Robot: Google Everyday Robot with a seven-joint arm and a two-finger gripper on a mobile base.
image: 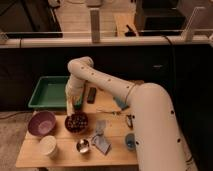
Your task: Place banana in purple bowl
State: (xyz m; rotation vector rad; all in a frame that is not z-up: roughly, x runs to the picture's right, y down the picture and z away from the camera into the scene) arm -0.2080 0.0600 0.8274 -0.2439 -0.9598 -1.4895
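The tool (73, 103) hung at the end of the white arm (107, 85), low over the back left part of the light wooden desk (67, 156), at the right end of the shallow green plastic tray (46, 93). It was part open and opening, and the pale yellow curved banana (68, 104) stood roughly upright at the tool's left side. The banana's lower end pointed down at the gap between the tray and the dark round bowl of dark reddish contents (76, 122). That bowl sat just in front of the tool.

To the right of the tool a slim black rectangular object (91, 95) lay on the desk, near the arm.

The wide round mauve-purple bowl (41, 124) stood on the left of the desk, in front of the green tray and beside the dark bowl, apart from the banana. Nothing could be seen inside it.

Nearer the front edge stood a white cylindrical cup (48, 147). A small shiny metal cup (83, 146) stood to its right, and a crumpled blue-grey packet (101, 142) lay beside that. A small blue round cup (131, 142) stood close against the arm's broad lower part.
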